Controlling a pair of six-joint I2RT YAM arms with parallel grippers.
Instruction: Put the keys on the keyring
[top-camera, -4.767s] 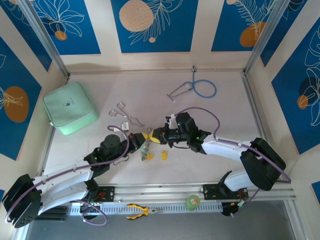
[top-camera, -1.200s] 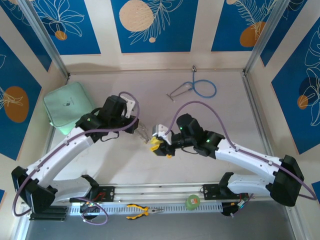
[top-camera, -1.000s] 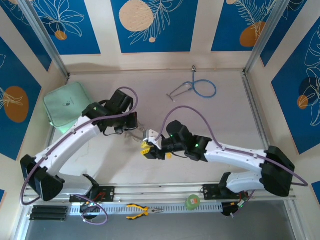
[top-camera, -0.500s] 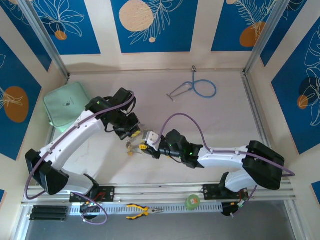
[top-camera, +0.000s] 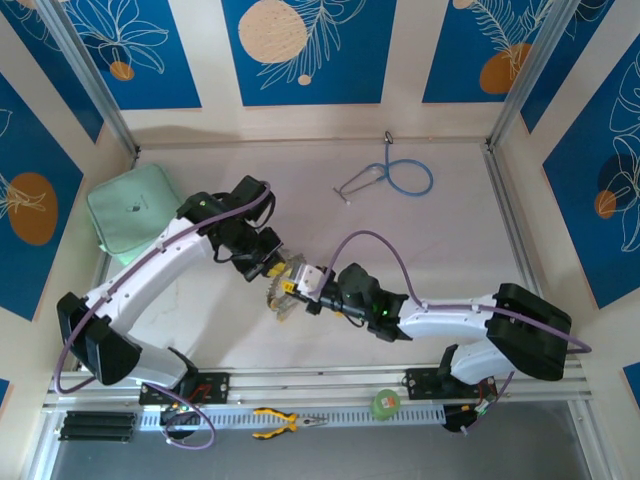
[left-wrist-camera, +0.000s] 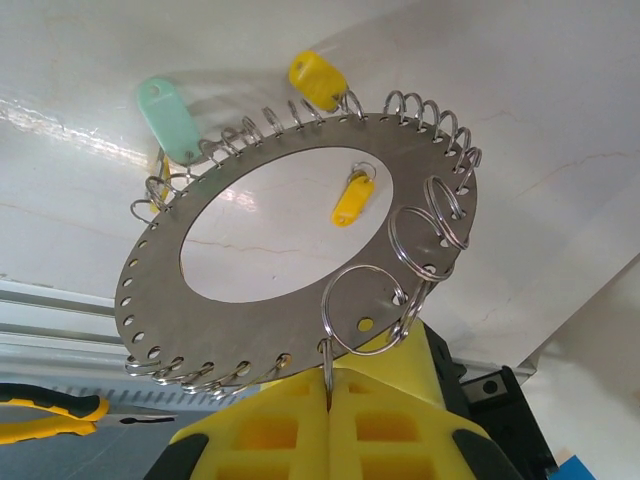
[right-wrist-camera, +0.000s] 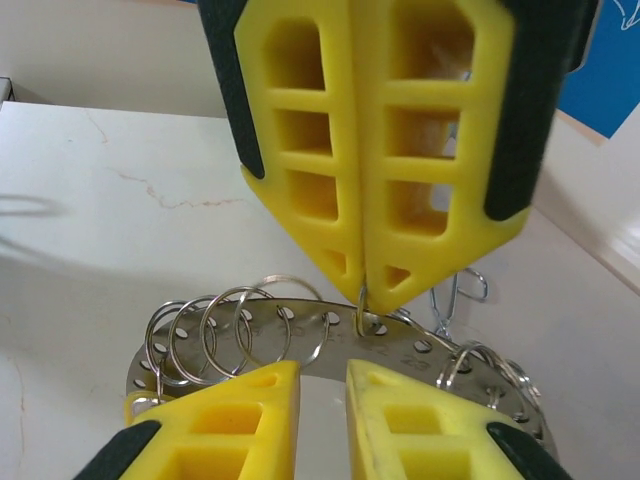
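Note:
My left gripper (top-camera: 272, 265) is shut on a small split ring at the rim of the keyring (top-camera: 284, 291), a flat silvery disc with a wide open centre, and holds it above the table. In the left wrist view the pads (left-wrist-camera: 385, 405) pinch that ring, and the keyring (left-wrist-camera: 250, 315) spreads out beyond them. A teal key (left-wrist-camera: 170, 118) and a yellow key (left-wrist-camera: 320, 80) hang at its far rim. Another yellow key (left-wrist-camera: 351, 199) shows through the centre. My right gripper (right-wrist-camera: 322, 378) is open with a narrow gap, just short of the keyring's (right-wrist-camera: 420, 352) edge, facing the left gripper (right-wrist-camera: 362, 292).
A mint-green pouch (top-camera: 140, 215) lies at the left and a blue-tubed stethoscope (top-camera: 395, 178) at the back. Yellow-handled pliers (top-camera: 285, 422) and a green roll (top-camera: 385, 403) sit on the front rail. Both arms cross the middle of the table.
The left gripper has brought the keyring up a little. The right gripper has moved left up to the ring's edge, and its jaws have widened.

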